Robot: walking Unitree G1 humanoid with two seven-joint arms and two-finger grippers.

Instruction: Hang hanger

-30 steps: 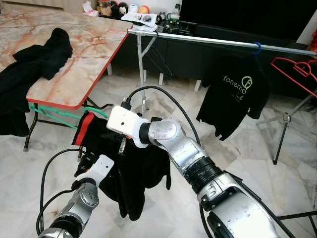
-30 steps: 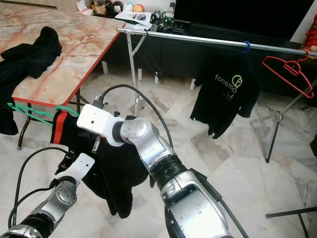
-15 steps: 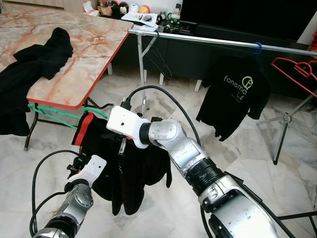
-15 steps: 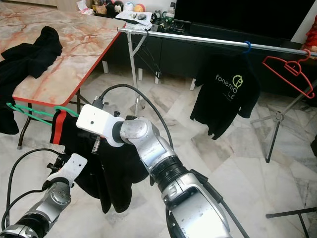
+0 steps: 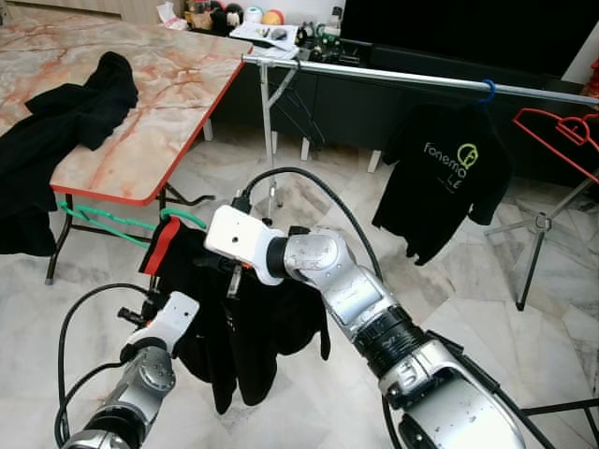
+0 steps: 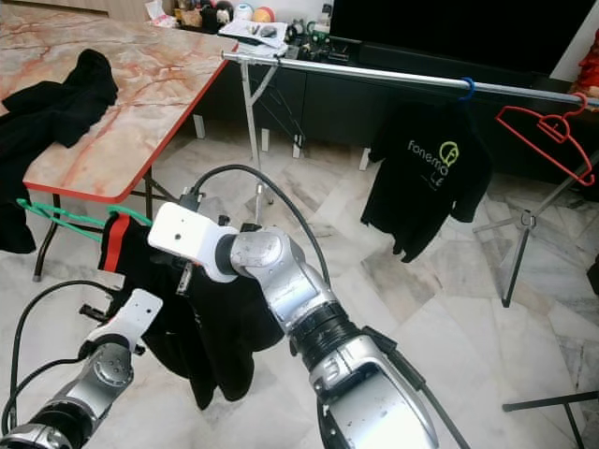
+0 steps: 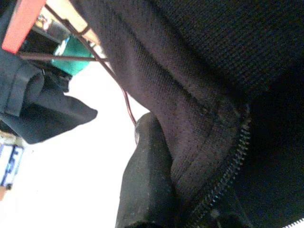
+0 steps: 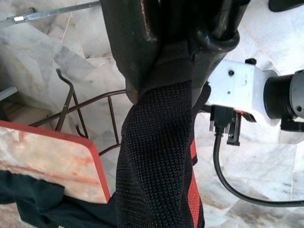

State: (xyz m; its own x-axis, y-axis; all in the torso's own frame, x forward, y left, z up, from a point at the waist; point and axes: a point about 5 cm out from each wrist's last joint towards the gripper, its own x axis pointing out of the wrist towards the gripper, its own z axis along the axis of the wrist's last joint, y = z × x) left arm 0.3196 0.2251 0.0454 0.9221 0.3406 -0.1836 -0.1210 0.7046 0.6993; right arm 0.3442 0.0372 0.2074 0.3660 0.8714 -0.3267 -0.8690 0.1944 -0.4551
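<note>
Overall, little has shifted since a second ago; the black garment [image 5: 245, 323] has risen slightly and now hangs a touch further from the bench [image 5: 140, 103], and the left arm has moved toward the robot's left; the green hanger [image 5: 112, 221] sits a little higher against the bench edge than before.

The right tool [image 8: 180, 42] is closed on a bunched fold of the black garment, the knit cloth pinched between its dark fingers [image 8: 128, 42]; the left tool [image 7: 156, 190] is pressed into the same garment from below, with one finger [image 7: 147, 175] lying against a zip seam; whether it is open or closed, I cannot tell.

The green hanger runs from the garment's red-trimmed shoulder toward the bench's red edge, just under the bench top; the garment hangs from the right tool above the marble floor [image 5: 487, 309].

A heap of black clothing [image 5: 65, 122] lies on the bench, spilling over its near side; beyond, a metal rail [image 5: 393, 79] spans the room, carrying a black printed T-shirt [image 5: 447, 173] on a blue hook [image 5: 486, 90] and an empty red hanger [image 5: 560, 131] at its far right; the rail's folding leg [image 5: 270, 140] stands between the bench and the T-shirt.
</note>
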